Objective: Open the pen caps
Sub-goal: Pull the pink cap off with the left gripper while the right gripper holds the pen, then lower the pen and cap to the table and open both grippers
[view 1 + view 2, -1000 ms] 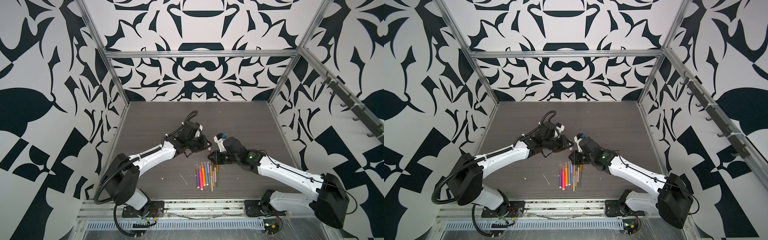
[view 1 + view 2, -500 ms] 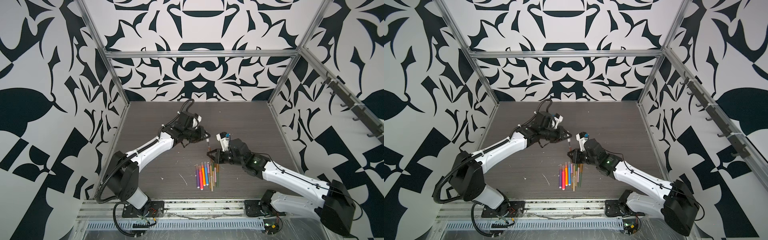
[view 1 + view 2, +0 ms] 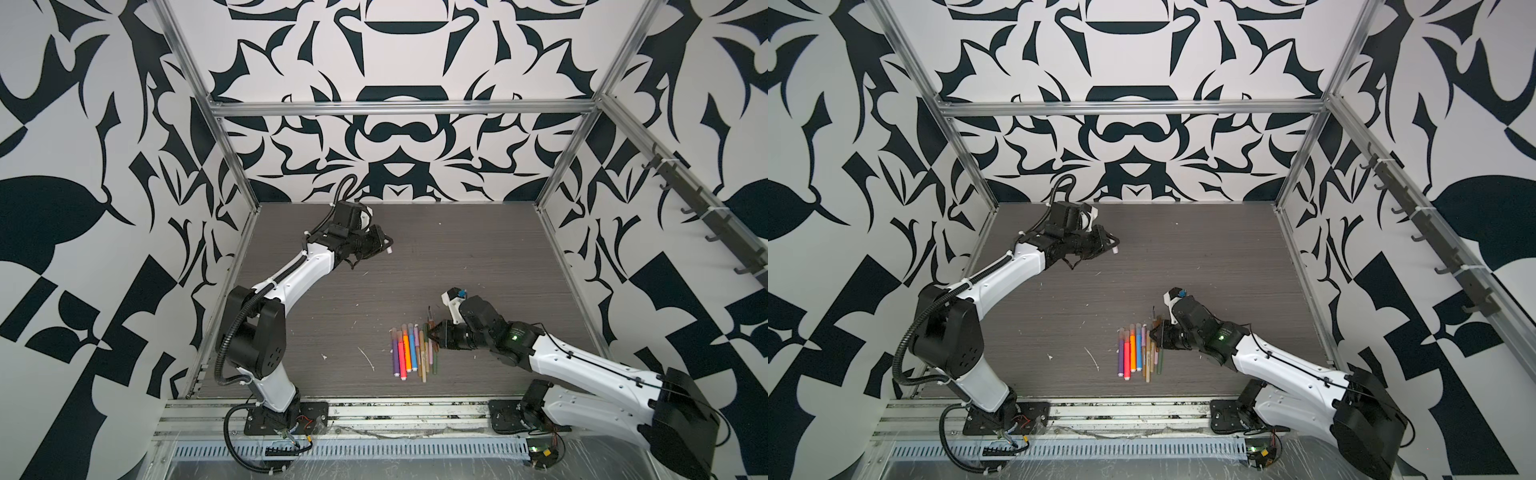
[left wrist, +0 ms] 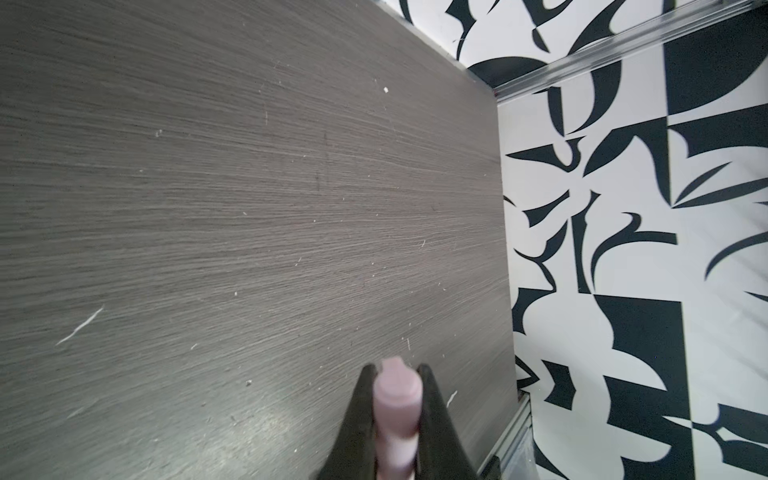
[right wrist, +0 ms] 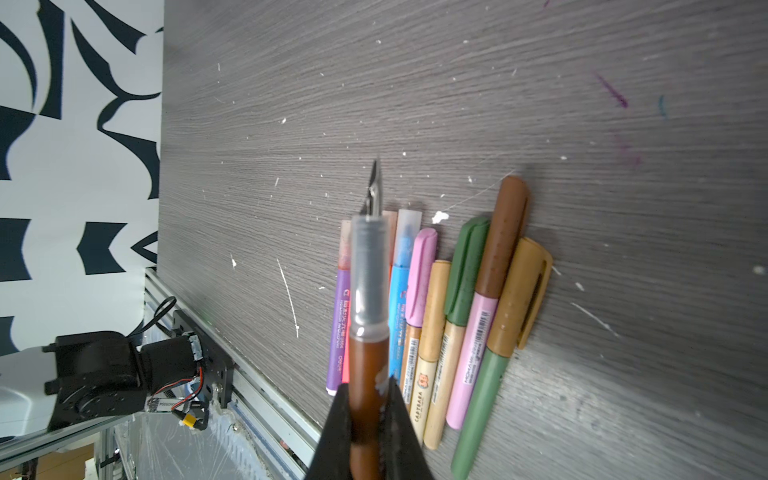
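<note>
While a short pale pink plastic cap point(image 4: 395, 415) is pinched in the left gripper point(image 4: 397, 370) above the far left of the grey table point(image 3: 478, 249), a brown uncapped pen point(image 5: 368, 316) is clamped in the right gripper point(image 5: 368, 384) over the near row of coloured markers point(image 3: 411, 351)

Pen row point(image 3: 411, 351): on your table point(image 3: 478, 257), front centre.
Left gripper point(image 3: 386, 248): well behind it, leftward.
Right gripper point(image 3: 435, 332): at its right edge.
</note>
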`<state>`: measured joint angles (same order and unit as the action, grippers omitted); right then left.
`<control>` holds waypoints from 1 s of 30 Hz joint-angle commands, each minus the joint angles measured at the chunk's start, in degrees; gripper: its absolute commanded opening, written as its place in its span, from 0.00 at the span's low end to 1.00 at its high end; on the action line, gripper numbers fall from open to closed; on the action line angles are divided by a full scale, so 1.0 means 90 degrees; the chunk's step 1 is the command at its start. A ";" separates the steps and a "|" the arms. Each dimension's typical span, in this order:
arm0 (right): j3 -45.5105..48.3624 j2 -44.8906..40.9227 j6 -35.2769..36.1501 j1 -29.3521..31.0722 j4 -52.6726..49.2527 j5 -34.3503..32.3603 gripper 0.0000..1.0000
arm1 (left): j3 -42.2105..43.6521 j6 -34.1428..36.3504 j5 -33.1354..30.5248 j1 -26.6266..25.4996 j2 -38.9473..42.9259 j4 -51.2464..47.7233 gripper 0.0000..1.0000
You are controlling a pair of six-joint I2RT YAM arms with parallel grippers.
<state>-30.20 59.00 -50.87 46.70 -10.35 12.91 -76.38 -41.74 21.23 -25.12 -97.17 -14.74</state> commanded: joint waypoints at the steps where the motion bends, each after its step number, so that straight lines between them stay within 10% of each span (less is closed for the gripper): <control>1: -0.0316 0.0049 0.0138 0.0007 -0.0137 -0.0173 0.00 | 0.0015 0.0476 -0.0466 -0.0020 -0.0209 -0.0710 0.00; 15: -0.1666 0.1073 0.1156 -0.0779 -0.1629 -0.1333 0.00 | -0.1369 0.1317 -0.1371 -0.0679 -0.1937 -0.2159 0.00; 30: -0.4691 0.4822 0.2493 -0.2386 -0.1118 0.0254 0.00 | -0.2316 0.1071 -0.0773 -0.0753 -0.3120 -0.2194 0.01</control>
<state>-68.05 99.39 -30.72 25.10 -20.88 10.52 -95.15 -31.35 12.03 -31.79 -123.83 -32.60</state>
